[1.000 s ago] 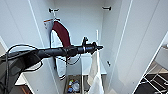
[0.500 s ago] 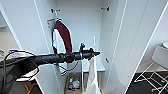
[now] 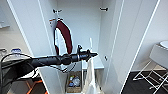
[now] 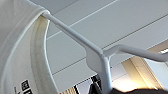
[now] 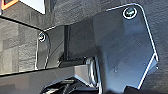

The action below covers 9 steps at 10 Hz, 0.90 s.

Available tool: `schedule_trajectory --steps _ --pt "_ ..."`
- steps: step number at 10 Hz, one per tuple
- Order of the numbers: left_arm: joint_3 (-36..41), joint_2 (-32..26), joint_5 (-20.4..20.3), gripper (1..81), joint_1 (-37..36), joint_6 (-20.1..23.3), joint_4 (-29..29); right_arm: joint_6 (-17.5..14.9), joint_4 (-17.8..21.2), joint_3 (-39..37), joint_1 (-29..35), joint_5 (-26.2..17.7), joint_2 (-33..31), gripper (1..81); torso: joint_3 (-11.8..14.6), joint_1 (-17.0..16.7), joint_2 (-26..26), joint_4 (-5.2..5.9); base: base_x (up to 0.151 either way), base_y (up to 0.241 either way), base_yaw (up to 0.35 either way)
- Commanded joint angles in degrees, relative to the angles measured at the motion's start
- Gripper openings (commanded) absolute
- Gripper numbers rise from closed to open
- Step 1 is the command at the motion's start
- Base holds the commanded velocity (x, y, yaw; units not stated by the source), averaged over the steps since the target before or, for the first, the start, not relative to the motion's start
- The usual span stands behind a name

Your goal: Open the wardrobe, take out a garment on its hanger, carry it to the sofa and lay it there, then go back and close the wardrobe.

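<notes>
The wardrobe (image 3: 80, 27) stands open, white inside, both doors swung wide. My left arm reaches in from the left, and my left gripper (image 3: 93, 54) is at the opening, shut on the whitish hanger (image 3: 90, 44). The white garment (image 3: 90, 75) hangs from it, down in front of the lower shelf. In the left wrist view the hanger (image 4: 95, 56) shows close up, with the garment (image 4: 20, 50) draped over one of its arms. The right wrist view looks down at dark carpet (image 5: 25, 55).
A maroon jacket with white sleeves (image 3: 63, 37) hangs on a black hook at the wardrobe's inner left. Another black hook (image 3: 103, 9) is at the upper right. A box of small items (image 3: 73, 81) sits on the wardrobe floor. A white chair (image 3: 155, 65) stands to the right.
My left gripper has come down a little with the hanger and the white garment, which now hangs lower in the opening. The maroon jacket has stayed on its hook.
</notes>
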Motion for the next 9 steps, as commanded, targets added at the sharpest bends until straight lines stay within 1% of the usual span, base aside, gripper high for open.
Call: schedule_trajectory --steps 1,4,9 --pt "1.72 -0.11 -2.76 1.0 -10.01 0.47 2.04 -0.17 -0.15 0.43 1.65 -3.12 -0.12 81.1 0.00 0.00 0.00 0.00 -0.082 0.000 0.000" --pt "2.69 -0.81 -2.75 1.0 -9.57 0.47 2.22 -0.17 -0.24 0.43 1.65 -3.12 -0.12 81.1 0.00 0.00 0.00 0.00 -0.080 0.000 0.000" --pt "5.93 -2.22 -2.84 1.0 -6.77 0.47 3.27 -0.17 -0.15 0.43 1.65 -3.03 0.06 81.1 0.00 -0.05 -0.02 0.00 0.000 0.000 0.000"
